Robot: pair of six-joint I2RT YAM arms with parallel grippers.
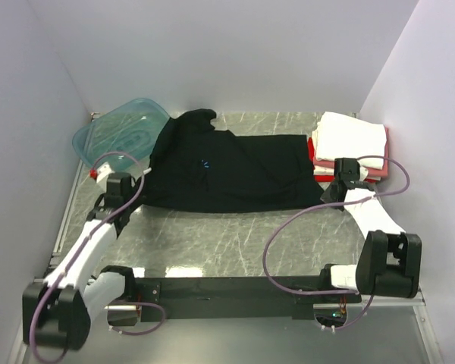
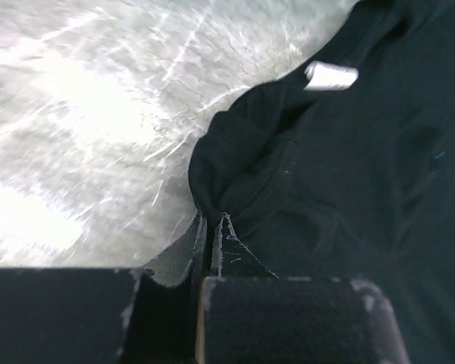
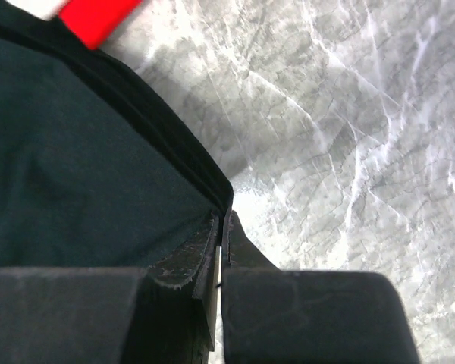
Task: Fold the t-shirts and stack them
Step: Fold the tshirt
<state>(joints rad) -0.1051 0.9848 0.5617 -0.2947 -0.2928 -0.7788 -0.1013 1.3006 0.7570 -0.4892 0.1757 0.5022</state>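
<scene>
The large black t-shirt point(image 1: 235, 171) lies spread across the middle of the table, its small blue chest mark point(image 1: 205, 163) facing up. My left gripper point(image 1: 145, 176) is shut on the shirt's left edge; the left wrist view shows the black cloth point(image 2: 349, 189) bunched between the closed fingers point(image 2: 227, 243). My right gripper point(image 1: 327, 199) is shut on the shirt's right hem corner point(image 3: 224, 199). A folded stack stands at the back right: a white shirt point(image 1: 353, 136) on top, pink point(image 1: 375, 173) and red point(image 1: 312, 152) below.
A translucent teal plastic tub point(image 1: 121, 136) lies at the back left, partly under the black shirt. White walls close in on three sides. Grey marbled table surface point(image 1: 227, 235) shows in front of the shirt. A red edge point(image 3: 98, 19) shows in the right wrist view.
</scene>
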